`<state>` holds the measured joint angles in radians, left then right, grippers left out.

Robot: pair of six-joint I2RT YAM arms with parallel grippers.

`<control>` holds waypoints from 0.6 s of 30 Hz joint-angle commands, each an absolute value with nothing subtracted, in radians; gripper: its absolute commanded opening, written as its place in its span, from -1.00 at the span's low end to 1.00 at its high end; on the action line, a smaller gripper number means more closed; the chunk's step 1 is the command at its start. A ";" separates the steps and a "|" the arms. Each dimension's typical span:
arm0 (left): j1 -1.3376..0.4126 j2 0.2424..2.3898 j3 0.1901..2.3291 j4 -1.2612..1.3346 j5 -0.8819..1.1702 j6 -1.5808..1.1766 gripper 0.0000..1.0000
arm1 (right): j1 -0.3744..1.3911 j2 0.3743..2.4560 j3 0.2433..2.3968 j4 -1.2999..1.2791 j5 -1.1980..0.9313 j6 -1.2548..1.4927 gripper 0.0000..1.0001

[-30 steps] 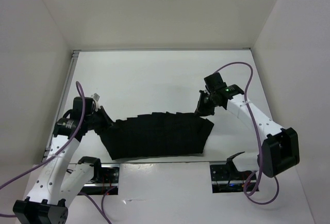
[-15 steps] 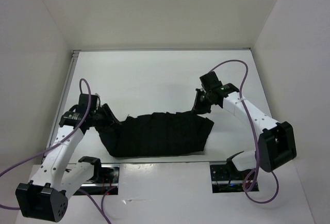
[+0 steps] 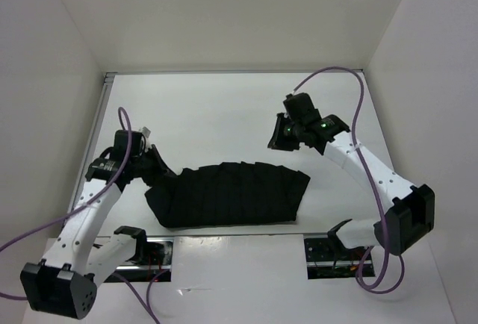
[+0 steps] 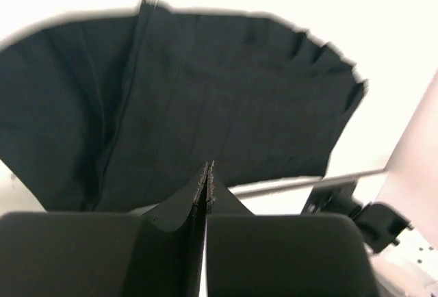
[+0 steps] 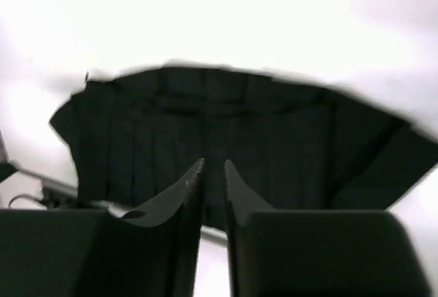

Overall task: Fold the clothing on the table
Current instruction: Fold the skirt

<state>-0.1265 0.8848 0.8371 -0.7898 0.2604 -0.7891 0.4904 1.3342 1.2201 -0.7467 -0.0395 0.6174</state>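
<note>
The clothing (image 3: 231, 193) is a black pleated garment lying flat in a wide band on the white table (image 3: 224, 107), near its front edge. It fills the left wrist view (image 4: 205, 92) and the right wrist view (image 5: 226, 126). My left gripper (image 3: 158, 167) hovers at the garment's upper left corner. In its own view this gripper (image 4: 207, 168) has its jaws pressed together with nothing between them. My right gripper (image 3: 278, 139) hangs behind the garment's upper right corner, apart from it. Its own camera shows the gripper (image 5: 213, 165) with a narrow empty gap.
White walls enclose the table on the left, back and right. A metal rail (image 3: 239, 234) and the two arm bases (image 3: 332, 253) run along the near edge just below the garment. Purple cables (image 3: 358, 107) loop off both arms.
The right gripper has let go of the garment's upper right corner, parted its jaws and moved back and left. The left gripper opened briefly, then shut empty at the left corner.
</note>
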 commanded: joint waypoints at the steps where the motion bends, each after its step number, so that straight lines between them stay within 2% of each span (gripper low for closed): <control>1: -0.147 0.942 0.796 -0.769 0.341 -0.790 -1.00 | 0.557 1.353 1.155 -0.747 -0.084 0.653 -0.60; 4: -0.172 1.021 0.785 -0.759 0.315 -0.779 -1.00 | 0.598 1.387 1.100 -0.717 -0.130 0.689 -0.75; 10: -0.250 1.222 0.791 -0.741 0.258 -0.779 -1.00 | 0.633 1.526 1.068 -0.686 -0.167 0.701 -0.73; 18: -0.305 1.623 0.885 -0.635 0.189 -0.756 -1.00 | 0.634 1.695 1.106 -0.630 -0.204 0.692 -0.68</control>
